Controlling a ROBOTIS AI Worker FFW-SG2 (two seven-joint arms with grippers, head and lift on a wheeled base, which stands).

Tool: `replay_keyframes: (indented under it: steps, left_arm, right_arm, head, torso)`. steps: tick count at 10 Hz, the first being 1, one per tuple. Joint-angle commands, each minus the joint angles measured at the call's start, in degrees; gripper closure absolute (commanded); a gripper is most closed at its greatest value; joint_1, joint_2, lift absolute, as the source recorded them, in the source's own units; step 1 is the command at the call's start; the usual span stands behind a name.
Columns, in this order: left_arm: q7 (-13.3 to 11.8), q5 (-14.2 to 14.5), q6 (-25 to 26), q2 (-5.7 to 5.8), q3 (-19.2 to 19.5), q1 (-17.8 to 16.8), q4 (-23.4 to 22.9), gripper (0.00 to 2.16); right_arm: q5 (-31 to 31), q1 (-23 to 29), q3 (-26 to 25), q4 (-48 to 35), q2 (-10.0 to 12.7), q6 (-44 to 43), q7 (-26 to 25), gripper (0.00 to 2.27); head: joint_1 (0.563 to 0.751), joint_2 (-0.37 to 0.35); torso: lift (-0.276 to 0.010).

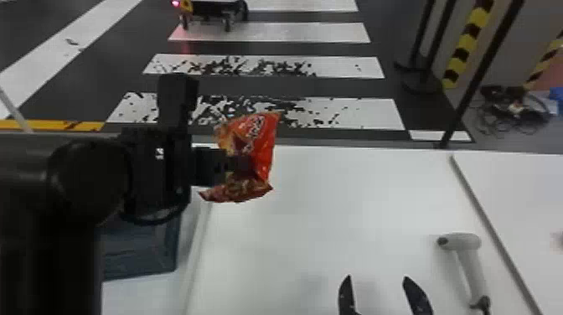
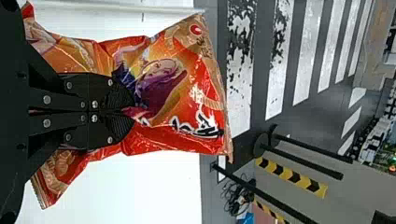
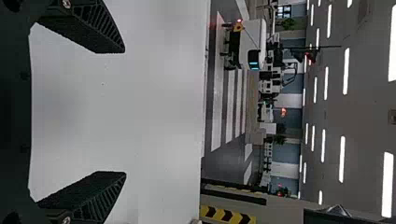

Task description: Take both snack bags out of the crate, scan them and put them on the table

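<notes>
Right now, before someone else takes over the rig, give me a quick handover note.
Left gripper: shut on a red snack bag, held up over the table.
Right gripper: open and empty, at the table's near side.
Scanner: lying on the table, right of the right gripper.
Crate: on the left, partly behind the left arm; I can't tell what's inside.
Done: one bag is out.
Left: set it down; probably scan it first. Check on the second bag.
</notes>
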Motion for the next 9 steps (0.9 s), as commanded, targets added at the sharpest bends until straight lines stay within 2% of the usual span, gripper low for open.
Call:
replay_keyframes:
  steps: [1, 3, 5, 9]
  left_arm:
    - [0.6, -1.7, 0.0, -1.05, -3.1, 1.0, -0.5, 2.14]
    - [1.3, -3.6, 0.0, -1.32, -5.7, 3.1, -0.5, 2.14]
    - [1.7, -4.5, -0.5, -1.05, -8.0, 6.0, -0.5, 2.14]
    - [5.7, -4.6, -3.5, -1.05, -11.9, 9.8, 0.3, 2.14]
  right_arm:
    - [-0.1, 0.1, -0.2, 0.0, 0.0, -0.7, -0.1, 0.06]
    - [-0.4, 0.2, -0.4, -0.1, 0.0, -3.4, -0.3, 0.06]
    - [-0.4, 0.4, -0.4, -0.1, 0.0, -7.9, -1.6, 0.06]
    - [-1.0, 1.4, -1.3, -1.1, 0.0, -11.1, -2.5, 0.06]
  head:
    - [0.695, -0.018]
    - [0.695, -0.046]
    - [0.695, -0.067]
    - [0.695, -0.105]
  torso:
    - [-0.093]
    - [-0.093]
    - [-0.093]
    - [-0.093]
